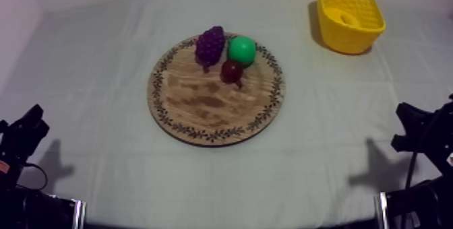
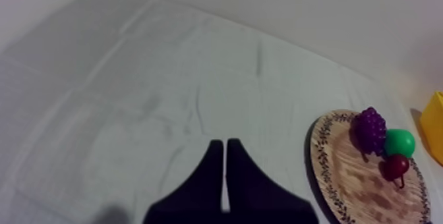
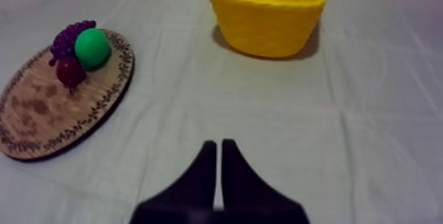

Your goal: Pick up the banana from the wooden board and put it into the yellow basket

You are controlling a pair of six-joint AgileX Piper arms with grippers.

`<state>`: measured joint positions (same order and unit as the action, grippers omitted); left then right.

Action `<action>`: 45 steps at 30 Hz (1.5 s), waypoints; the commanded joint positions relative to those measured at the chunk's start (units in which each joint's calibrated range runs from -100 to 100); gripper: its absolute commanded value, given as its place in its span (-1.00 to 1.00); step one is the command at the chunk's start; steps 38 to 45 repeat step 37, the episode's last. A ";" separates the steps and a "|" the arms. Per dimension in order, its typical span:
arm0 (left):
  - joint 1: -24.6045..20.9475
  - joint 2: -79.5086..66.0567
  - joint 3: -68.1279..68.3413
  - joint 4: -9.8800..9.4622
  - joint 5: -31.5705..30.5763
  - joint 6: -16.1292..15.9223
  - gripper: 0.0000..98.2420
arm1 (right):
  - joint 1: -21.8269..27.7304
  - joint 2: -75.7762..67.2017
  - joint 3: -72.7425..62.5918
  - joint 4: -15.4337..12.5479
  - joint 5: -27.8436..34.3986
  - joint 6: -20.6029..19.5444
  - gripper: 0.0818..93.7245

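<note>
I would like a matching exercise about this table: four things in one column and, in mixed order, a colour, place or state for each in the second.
Things:
1. bunch of grapes
2. small red fruit
3. yellow basket
4. left hand

Descriptions:
A. on the cloth, apart from the wooden board
B. shut on nothing
C. purple, near the board's rim
D. dark red, on the board

Pairs: 1-C, 2-D, 3-A, 4-B
</note>
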<state>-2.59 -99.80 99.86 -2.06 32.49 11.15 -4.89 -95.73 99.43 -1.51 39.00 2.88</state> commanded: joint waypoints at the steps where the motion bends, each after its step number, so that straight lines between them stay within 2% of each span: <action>1: 0.02 -0.03 0.03 -0.01 0.01 0.01 -1.00 | 0.04 -0.02 0.12 0.12 -0.55 4.45 -1.00; 4: 0.02 -0.03 0.03 -0.01 0.01 0.01 -1.00 | 0.06 -0.02 0.20 0.18 -0.75 7.56 -1.00; 7: 0.02 -0.03 0.03 -0.01 0.01 0.01 -1.00 | 0.07 -0.02 0.22 0.20 -0.82 8.67 -1.00; 45: 0.02 -0.03 0.03 -0.01 0.01 0.01 -1.00 | 0.07 -0.02 0.24 0.21 -0.86 8.33 -1.00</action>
